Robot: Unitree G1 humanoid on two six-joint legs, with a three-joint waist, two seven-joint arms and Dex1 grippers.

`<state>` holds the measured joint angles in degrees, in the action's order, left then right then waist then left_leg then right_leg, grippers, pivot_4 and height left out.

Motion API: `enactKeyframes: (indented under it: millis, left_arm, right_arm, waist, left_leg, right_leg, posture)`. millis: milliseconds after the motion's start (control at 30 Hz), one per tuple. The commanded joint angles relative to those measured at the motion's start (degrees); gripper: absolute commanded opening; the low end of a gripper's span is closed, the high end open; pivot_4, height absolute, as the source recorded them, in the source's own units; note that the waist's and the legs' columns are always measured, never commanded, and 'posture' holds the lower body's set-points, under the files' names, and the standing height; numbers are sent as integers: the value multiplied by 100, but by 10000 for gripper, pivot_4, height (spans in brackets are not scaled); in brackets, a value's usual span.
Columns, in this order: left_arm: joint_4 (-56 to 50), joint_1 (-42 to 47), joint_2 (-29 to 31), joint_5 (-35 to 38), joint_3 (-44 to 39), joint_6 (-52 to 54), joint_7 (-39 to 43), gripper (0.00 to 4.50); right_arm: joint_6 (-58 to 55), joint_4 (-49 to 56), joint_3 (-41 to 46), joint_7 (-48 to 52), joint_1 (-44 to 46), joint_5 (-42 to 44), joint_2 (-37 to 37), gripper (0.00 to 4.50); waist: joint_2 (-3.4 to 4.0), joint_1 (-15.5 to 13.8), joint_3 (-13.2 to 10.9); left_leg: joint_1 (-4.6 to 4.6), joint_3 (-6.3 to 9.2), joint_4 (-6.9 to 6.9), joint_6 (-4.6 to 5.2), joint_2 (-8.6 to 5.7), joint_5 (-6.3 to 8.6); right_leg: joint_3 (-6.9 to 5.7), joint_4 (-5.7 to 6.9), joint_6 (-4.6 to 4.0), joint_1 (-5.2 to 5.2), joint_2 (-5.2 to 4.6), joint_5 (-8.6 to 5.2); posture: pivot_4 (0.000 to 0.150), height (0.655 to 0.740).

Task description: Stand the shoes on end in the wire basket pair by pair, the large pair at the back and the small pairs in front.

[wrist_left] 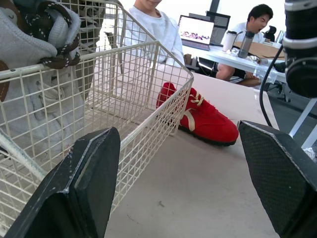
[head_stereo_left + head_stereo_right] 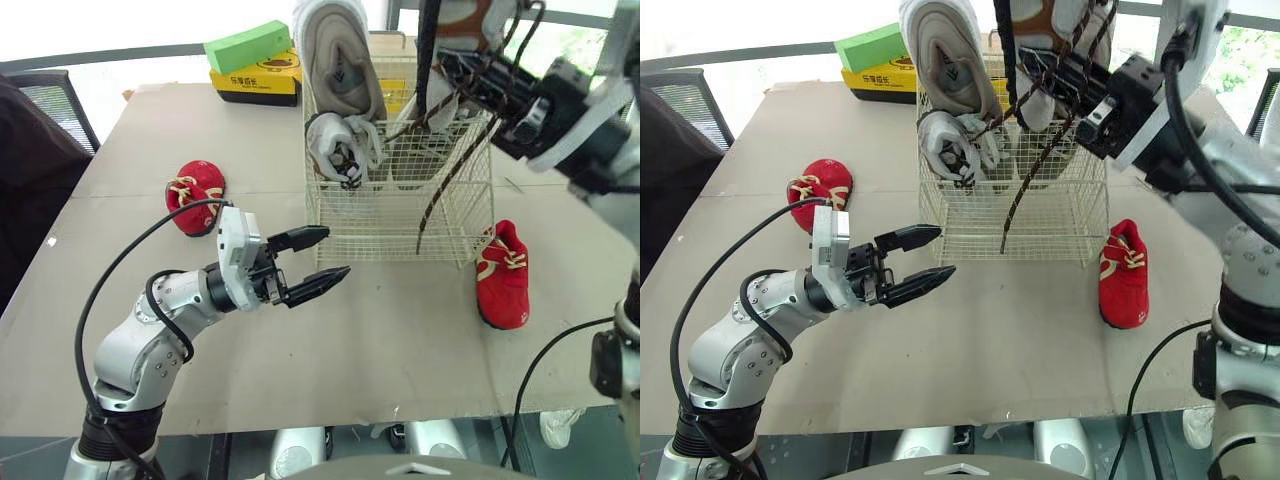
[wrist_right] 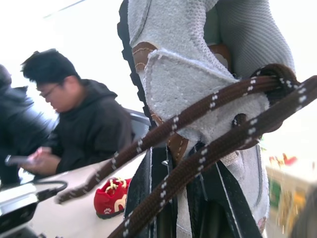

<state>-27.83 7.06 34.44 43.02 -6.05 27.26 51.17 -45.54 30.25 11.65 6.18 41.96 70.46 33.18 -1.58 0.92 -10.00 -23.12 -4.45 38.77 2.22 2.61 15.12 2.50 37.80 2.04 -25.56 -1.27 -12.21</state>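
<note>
In an office with people [image 1: 151,25] at desks, the cardboard-covered table [image 2: 400,340] bears the wire basket [image 2: 400,235], which holds a large grey shoe [image 2: 340,60] on end at its back left and a small grey shoe [image 2: 340,150] before it. A red shoe [image 2: 195,193] lies to the basket's left and a second red shoe [image 2: 503,272] to its right. The left gripper [image 2: 336,251] hovers spread wide before the basket, while the right gripper [image 2: 455,70] grips the other large grey shoe [image 3: 198,84] above it, brown laces [image 2: 450,180] dangling.

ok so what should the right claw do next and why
Probably lower the right claw so its large grey shoe goes down into the back of the wire basket, beside the large shoe standing there. The held shoe hangs above the rim, and its brown laces trail down across the basket.
</note>
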Motion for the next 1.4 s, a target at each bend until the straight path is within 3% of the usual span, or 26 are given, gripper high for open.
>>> enactKeyframes:
  millis: [33,367,600,767,900,1067,1400]
  left_arm:
    - [-94,36,20,108,-40,-9,50,41126]
    - [-140,-17,-13,120,-51,4,-10,41126]
    - [-131,-21,-22,96,-59,-15,-15,41126]
    - [-168,-89,-13,104,-101,-27,-23,41126]
    - [-268,-126,-18,125,-106,3,-94,41126]
    - [-279,-145,45,178,-168,25,-83,41126]
    - [-202,-209,12,568,-593,-93,-12,41126]
  right_arm:
    - [147,489,197,-902,-118,171,-201,341]
    - [554,905,-376,-2024,-821,-681,-1270,341]
    - [902,386,-726,-2751,-764,-2091,-2083,341]
    - [841,348,-863,-2766,-871,-2358,-2454,341]
    - [582,341,-840,-2754,-888,-2198,-2606,341]
    - [165,594,-622,-2929,-823,-1036,-2794,341]
    - [163,782,-440,-3633,-713,-1232,-2519,341]
  waist:
    - [0,2,0]
    - [1,26,1]
    - [-3,38,6]
    - [-16,9,16]
    - [-24,11,23]
    - [-24,34,24]
    - [-23,104,23]
  left_leg:
    - [-2,0,0,0,0,0]
    - [2,8,0,0,8,0]
    - [3,8,0,0,8,0]
    - [4,7,5,-2,8,-1]
    - [6,5,7,-1,8,-1]
    - [11,5,7,-2,11,-1]
    - [-8,21,7,-1,10,-1]
  right_leg:
    - [0,0,0,-2,0,0]
    - [0,4,-1,-2,21,0]
    - [0,4,-3,-2,22,-1]
    - [2,4,-22,1,16,-12]
    - [4,4,-23,3,15,-12]
    - [4,7,-24,6,17,-12]
    - [-9,1,-23,-2,15,-13]
  posture:
    - [1500,7400]
    - [1500,7400]
    - [1500,7400]
    - [1500,7400]
    - [1500,7400]
    - [1500,7400]
    - [1500,7400]
